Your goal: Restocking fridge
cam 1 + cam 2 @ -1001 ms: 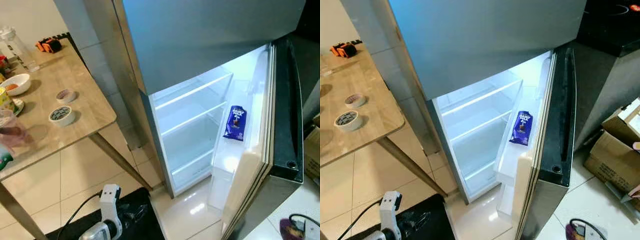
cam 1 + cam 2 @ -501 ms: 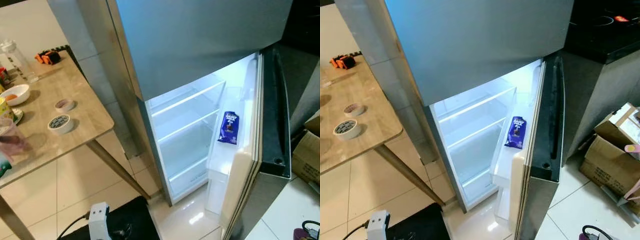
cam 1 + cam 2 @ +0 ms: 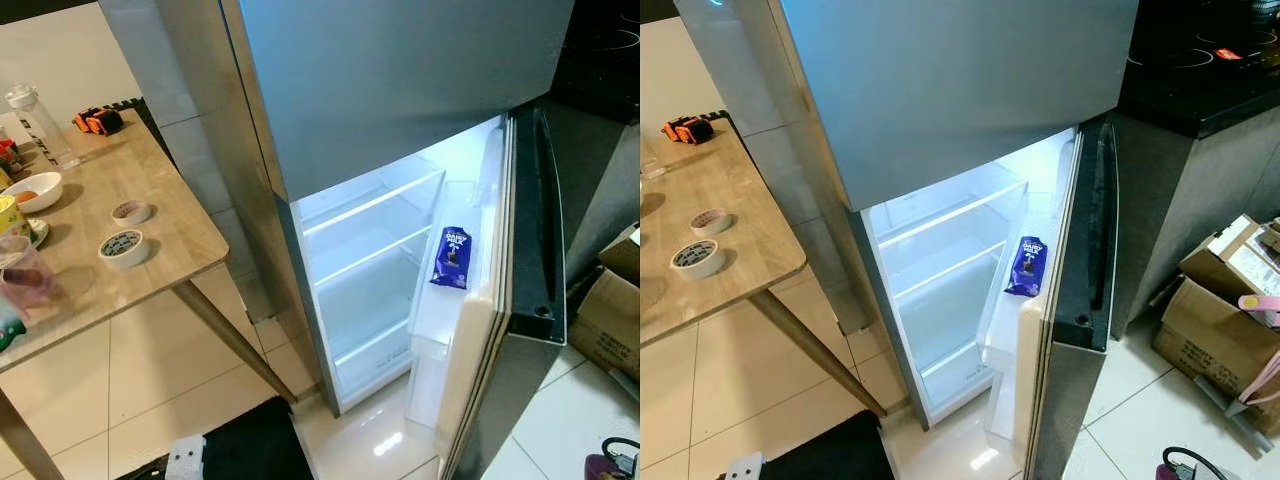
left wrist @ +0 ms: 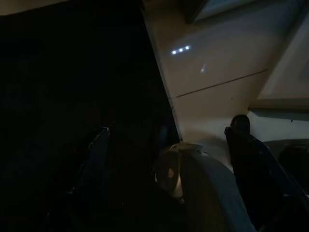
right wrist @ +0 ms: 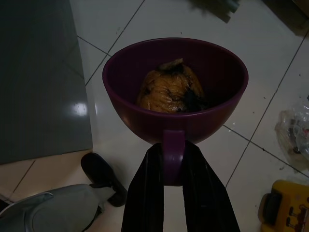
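Right claw [image 5: 173, 162] closed on handle of purple cup [image 5: 175, 89], just ahead of its fingers. Cup rigid, light; loose orange food [image 5: 169, 92] inside, so keep level. Handle hold appears adequate. Left claw [image 4: 169, 145]: parted, empty.

Fridge [image 3: 370, 270] stands open before us; white shelves bare, wide room to reach in. Open door [image 3: 530, 250] walls off right side. Blue chocolate pack [image 3: 451, 257] sits on door shelf. Wooden table [image 3: 150, 250] close on left; its slanted leg [image 3: 235, 340] crosses floor toward fridge. We see cardboard boxes [image 3: 1220, 310] crowd floor behind door.
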Controlling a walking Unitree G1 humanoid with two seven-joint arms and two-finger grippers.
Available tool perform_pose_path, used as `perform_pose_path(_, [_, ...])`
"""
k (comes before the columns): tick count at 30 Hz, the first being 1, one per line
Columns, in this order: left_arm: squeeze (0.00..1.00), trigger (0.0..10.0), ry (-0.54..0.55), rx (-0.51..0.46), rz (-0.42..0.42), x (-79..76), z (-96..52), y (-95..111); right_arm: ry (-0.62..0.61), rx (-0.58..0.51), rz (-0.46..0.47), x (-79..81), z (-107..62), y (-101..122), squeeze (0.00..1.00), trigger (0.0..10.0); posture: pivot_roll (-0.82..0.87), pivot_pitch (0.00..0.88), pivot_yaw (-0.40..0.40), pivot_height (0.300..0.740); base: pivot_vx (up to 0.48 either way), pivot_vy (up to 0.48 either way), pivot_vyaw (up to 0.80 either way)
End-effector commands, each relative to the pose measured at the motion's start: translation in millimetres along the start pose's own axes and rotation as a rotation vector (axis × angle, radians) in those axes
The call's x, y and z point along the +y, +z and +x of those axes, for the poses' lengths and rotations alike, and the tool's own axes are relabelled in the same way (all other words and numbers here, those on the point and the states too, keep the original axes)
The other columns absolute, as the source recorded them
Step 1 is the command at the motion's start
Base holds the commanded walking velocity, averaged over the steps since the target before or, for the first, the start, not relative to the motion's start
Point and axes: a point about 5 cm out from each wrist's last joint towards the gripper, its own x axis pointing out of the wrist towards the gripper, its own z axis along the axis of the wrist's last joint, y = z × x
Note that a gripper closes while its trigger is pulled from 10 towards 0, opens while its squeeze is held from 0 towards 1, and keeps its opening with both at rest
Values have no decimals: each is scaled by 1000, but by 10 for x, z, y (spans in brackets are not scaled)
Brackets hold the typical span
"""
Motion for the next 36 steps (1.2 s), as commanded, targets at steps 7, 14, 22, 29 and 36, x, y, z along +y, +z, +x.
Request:
perform_pose_path(7, [0, 10000, 13, 22, -11, 3, -10, -68, 16, 23, -10, 33, -11, -54, 0, 10000, -170, 89, 76, 740, -285, 0, 0])
perform_pose_path(14, [0, 10000, 14, 19, -12, -10, -2, -61, 24, 26, -17, 48, -10, -56, 0, 10000, -169, 91, 71, 740, -304, 0, 0])
perform_pose_path(22, [0, 10000, 15, 22, -12, -23, 0, -81, 35, 33, -28, 72, -7, -56, 0, 10000, -162, 87, 62, 740, -315, 0, 0])
perform_pose_path(29, [0, 10000, 18, 23, -16, -27, -1, -96, 38, 35, -40, 66, -4, -48, 0, 10000, -158, 81, 55, 740, -341, 0, 0])
perform_pose_path(36, [0, 10000, 23, 27, -20, -25, -4, -112, 43, 36, -48, 71, -2, -45, 0, 10000, -158, 79, 52, 740, -414, 0, 0])
